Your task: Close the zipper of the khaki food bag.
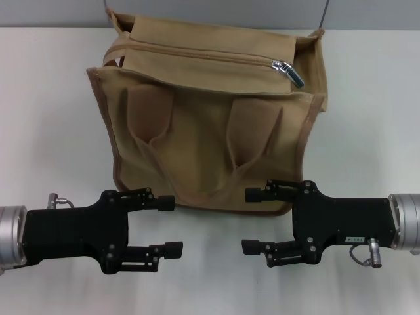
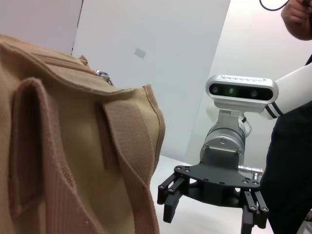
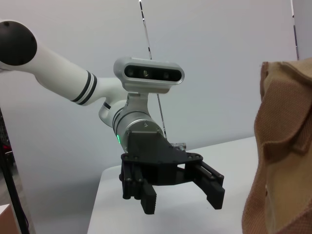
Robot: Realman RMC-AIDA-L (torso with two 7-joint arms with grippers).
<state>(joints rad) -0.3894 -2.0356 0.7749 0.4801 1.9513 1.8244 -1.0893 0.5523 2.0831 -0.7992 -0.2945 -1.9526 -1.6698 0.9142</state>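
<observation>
The khaki food bag stands upright at the middle of the white table, its handles hanging down the front. The zipper runs along its top panel, with the silver pull tab at the right end. My left gripper is open and empty in front of the bag's lower left. My right gripper is open and empty in front of the bag's lower right. The left wrist view shows the bag close up and the right gripper. The right wrist view shows the left gripper and the bag's edge.
The white table spreads to both sides of the bag. A grey wall rises behind it. A person's dark clothing shows at the edge of the left wrist view.
</observation>
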